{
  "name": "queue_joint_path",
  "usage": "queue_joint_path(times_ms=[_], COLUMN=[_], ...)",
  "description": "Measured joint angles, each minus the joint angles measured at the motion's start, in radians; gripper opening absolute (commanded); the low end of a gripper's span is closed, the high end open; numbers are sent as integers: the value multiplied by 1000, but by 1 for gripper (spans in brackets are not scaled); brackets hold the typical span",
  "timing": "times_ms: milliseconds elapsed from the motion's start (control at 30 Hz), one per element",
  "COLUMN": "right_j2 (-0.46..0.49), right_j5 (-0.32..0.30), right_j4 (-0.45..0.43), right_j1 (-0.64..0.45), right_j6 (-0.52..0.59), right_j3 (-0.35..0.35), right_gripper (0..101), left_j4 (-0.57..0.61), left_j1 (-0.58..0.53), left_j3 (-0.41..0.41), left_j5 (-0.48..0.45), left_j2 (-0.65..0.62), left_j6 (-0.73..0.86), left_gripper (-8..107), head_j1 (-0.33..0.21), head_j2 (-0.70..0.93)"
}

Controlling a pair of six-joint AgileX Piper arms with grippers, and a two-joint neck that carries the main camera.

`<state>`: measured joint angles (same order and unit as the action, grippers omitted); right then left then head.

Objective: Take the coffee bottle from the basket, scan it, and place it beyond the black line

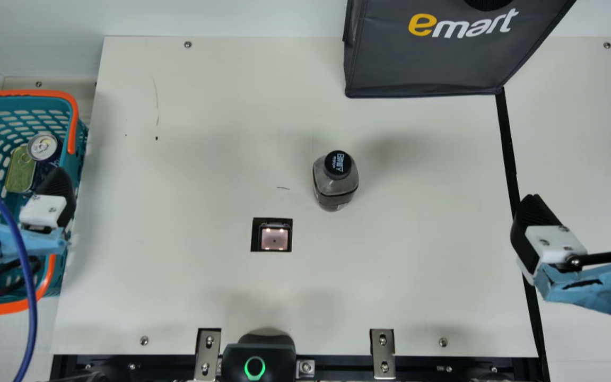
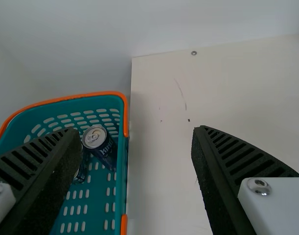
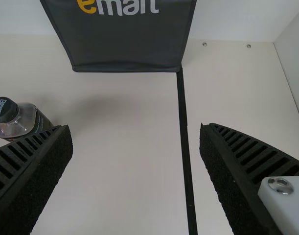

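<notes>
At centre of desk (image 1: 401, 297), main view, clock read w/ 12 at far edge: coffee bottle (image 1: 335, 183), qty 1, upright, blk cap w/ white print, dark lower body; lies on 9 o'clock side of blk line, i.e. btwn scanner & line, apart from both. Scanner window (image 1: 275, 239), qty 1, sq., lit, blk surround, 7–8 o'clock of bottle, near. Blk line (image 1: 508, 154), qty 1, 3 o'clock, running from far bag corner to near edge. Shopping bag (image 1: 422, 63), dk grey, 1 o'clock, at far end of line. Basket (image 1: 75, 132), teal w/ orange rim & handle, 9 o'clock; contents incl. round can (image 1: 43, 145) & green tin (image 1: 19, 171), tin at 7–8 o'clock of can. L claw (image 1: 16, 183), 9 o'clock, above basket; its wrist view has the ribbed fingers (image 2: 232, 161) wide apart. R claw (image 1: 585, 209), 3 o'clock, above/beside blk line; fingers (image 3: 247, 161) likewise spread, line seen btwn them in its wrist view. Unit w/ green ring (image 1: 258, 361), blk, 6–7 o'clock, near edge.
</notes>
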<state>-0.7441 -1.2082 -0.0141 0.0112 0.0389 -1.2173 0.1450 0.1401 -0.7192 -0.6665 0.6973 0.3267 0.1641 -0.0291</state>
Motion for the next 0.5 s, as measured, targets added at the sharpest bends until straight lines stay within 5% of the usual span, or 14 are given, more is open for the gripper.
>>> queue_joint_path(times_ms=[500], right_j2=[0], right_j5=[0], right_j4=[0], right_j1=[0], right_j6=[0], right_j3=[0], right_gripper=[91], left_j4=[-85], left_j1=[-34], left_j3=[34], left_j5=[-32], left_j2=[-68], left_j6=[-110], left_gripper=[90], head_j1=[2], head_j2=[0])
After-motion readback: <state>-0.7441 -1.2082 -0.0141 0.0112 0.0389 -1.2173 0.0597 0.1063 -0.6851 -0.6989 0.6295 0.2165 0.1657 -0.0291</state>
